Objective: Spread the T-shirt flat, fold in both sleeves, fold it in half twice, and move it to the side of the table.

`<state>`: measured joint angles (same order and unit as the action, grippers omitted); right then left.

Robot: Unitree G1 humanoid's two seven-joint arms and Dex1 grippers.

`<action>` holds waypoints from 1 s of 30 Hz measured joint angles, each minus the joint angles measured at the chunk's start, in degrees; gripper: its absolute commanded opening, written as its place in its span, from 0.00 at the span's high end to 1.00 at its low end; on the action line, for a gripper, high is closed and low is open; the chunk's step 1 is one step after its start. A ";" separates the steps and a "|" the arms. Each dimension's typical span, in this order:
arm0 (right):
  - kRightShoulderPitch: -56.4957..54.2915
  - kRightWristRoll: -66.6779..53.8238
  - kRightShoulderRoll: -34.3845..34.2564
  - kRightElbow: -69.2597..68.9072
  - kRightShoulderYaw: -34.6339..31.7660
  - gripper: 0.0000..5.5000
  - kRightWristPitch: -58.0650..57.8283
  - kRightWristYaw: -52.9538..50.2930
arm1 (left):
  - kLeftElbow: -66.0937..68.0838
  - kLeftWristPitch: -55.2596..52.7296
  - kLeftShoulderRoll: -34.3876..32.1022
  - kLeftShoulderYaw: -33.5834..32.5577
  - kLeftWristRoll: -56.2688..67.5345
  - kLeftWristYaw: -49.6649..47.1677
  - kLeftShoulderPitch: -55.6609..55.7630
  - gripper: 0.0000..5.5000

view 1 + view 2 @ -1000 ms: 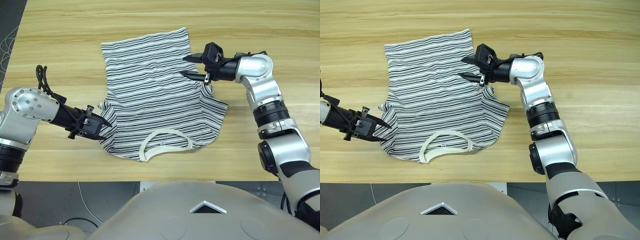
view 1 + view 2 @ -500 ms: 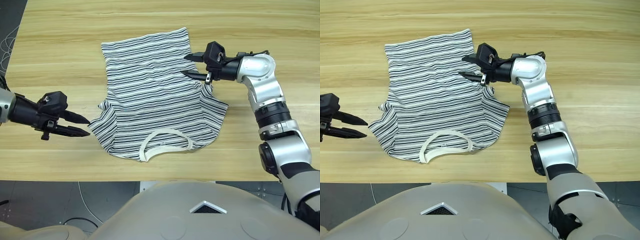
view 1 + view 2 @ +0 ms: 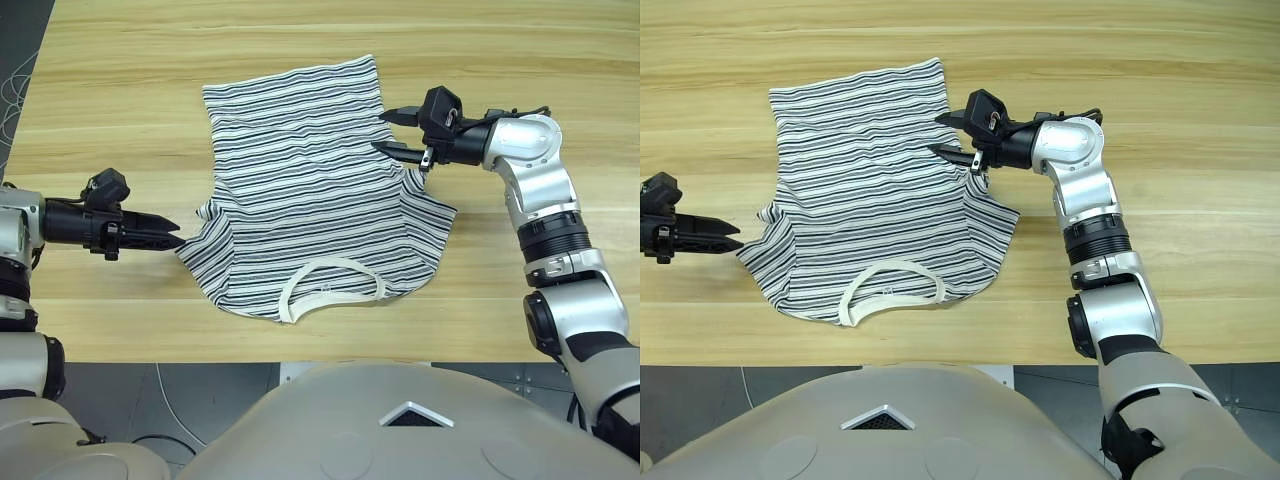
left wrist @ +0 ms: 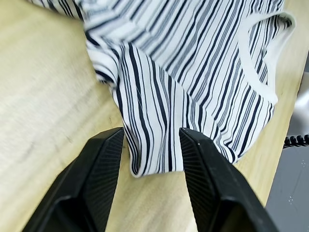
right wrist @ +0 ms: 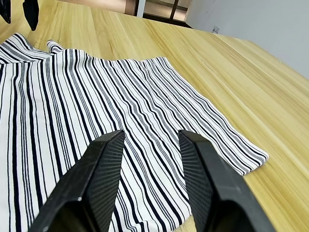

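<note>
Centrally: one striped T-shirt (image 3: 300, 190), lying mostly spread on the wooden worktop (image 3: 120, 80), with its white collar (image 3: 287, 297) nearest the robot, its hem farthest away, and some rumpling at both sleeves. Left claw (image 3: 172, 234): low at the worktop on the shirt's left side, fingers (image 4: 101, 164) parted, with the tip of the left sleeve (image 4: 149, 145) lying between them and not pinched. Right claw (image 3: 392, 132): fingers apart with nothing between them, held over the shirt's right edge just hemward of the right sleeve (image 3: 430, 215).
</note>
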<state>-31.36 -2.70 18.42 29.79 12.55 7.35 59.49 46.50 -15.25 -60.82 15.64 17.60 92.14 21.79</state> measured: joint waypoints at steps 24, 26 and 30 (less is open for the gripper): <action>0.39 -0.33 0.43 -0.65 0.01 0.62 -0.20 0.00 | 12.86 11.16 6.05 2.78 -9.55 0.34 3.01 0.91; 0.39 -0.34 0.42 -0.64 0.02 0.62 -0.20 -0.01 | 13.35 11.73 6.03 3.40 -10.02 0.34 3.43 0.97; 0.39 -0.34 0.36 -0.62 0.02 0.62 -0.19 -0.21 | 13.54 11.78 5.86 4.67 -9.99 0.34 4.00 0.98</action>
<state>-30.98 -3.04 18.78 29.17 12.57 7.16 59.28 60.04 -3.47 -54.95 20.31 7.61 92.48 25.78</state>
